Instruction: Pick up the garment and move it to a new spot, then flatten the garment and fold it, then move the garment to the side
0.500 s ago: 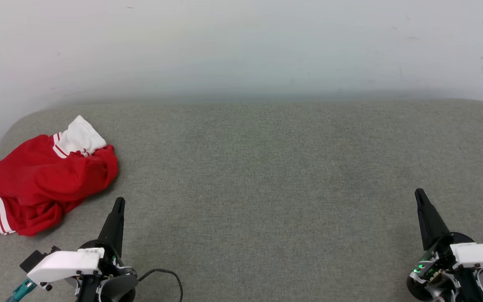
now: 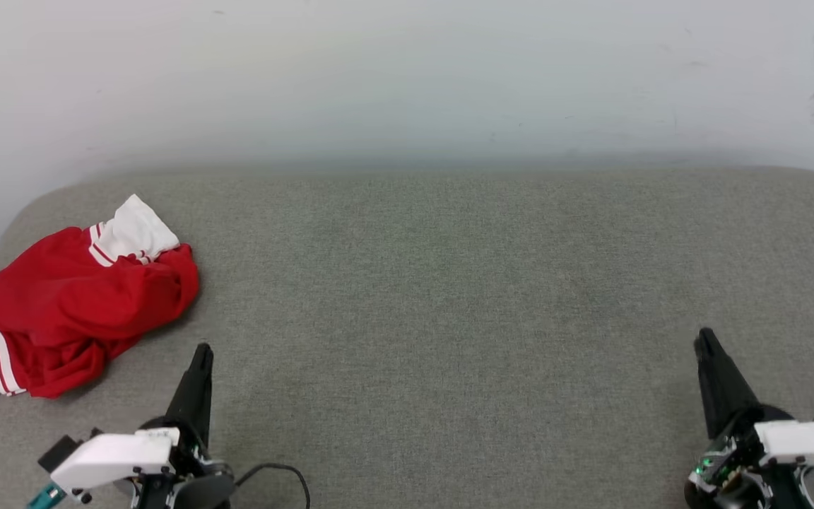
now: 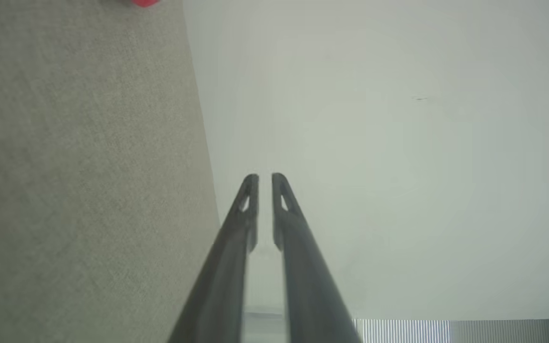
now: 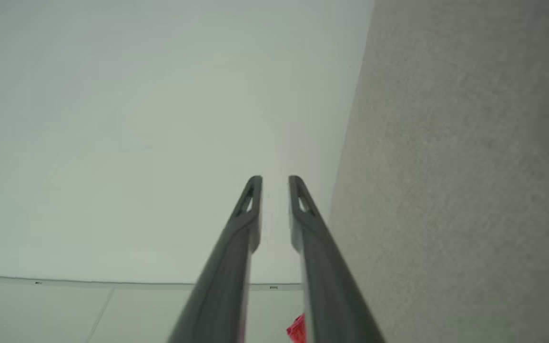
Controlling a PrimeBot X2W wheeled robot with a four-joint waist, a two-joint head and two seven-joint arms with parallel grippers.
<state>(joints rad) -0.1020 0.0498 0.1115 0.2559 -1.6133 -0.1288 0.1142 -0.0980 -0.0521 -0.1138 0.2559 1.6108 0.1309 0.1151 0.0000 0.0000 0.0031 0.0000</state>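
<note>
garment (image 2: 75, 311) lies crumpled, not yet lifted, so your left gripper (image 2: 201, 353) near it and right gripper (image 2: 704, 339) well apart from it wait clenched on nothing.

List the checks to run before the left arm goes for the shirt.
1. Garment located: ok, a crumpled heap at the left end of the grey surface.
2. Garment free: ok, neither pincer touches it.
3. Left pincer ready to grasp: not ok, jaws shut; open first.
4. Right pincer out of the way: ok, shut, empty, at the far right.
5. Approach path: ok, no obstacle between left pincer and garment.
6. Garment's full outline: cannot tell, the head view's left edge cuts it off.
</note>
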